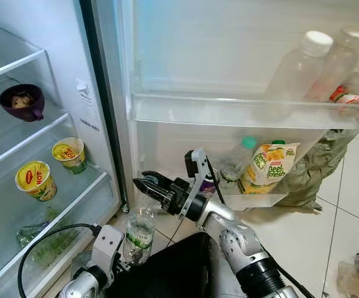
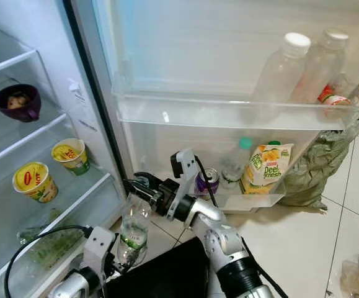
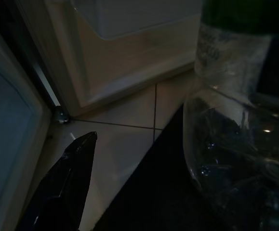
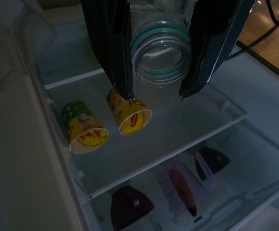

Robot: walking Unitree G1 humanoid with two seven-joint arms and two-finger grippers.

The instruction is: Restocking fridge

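Your right gripper (image 1: pixel 143 184) straddles the neck of the upright bottle (image 1: pixel 139 231) (fingers spread, not yet pinching), bottle body hanging at 6 o'clock; the left gripper (image 3: pixel 64 187) is beside its base, the fridge shelf (image 1: pixel 74 202) at 9 o'clock.

The water bottle (image 1: pixel 139 231) is clear, glossy plastic with a paper-like green label. The fridge shelves (image 1: pixel 18 59) look like smooth glass, and the door bins (image 1: pixel 229 112) are translucent plastic. The right gripper (image 1: pixel 147 185) has matt black fingers on a brushed silver metal arm. The floor tiles (image 1: pixel 303 230) are glossy cream. The juice pouch (image 1: pixel 267 162) is shiny foil-like plastic.
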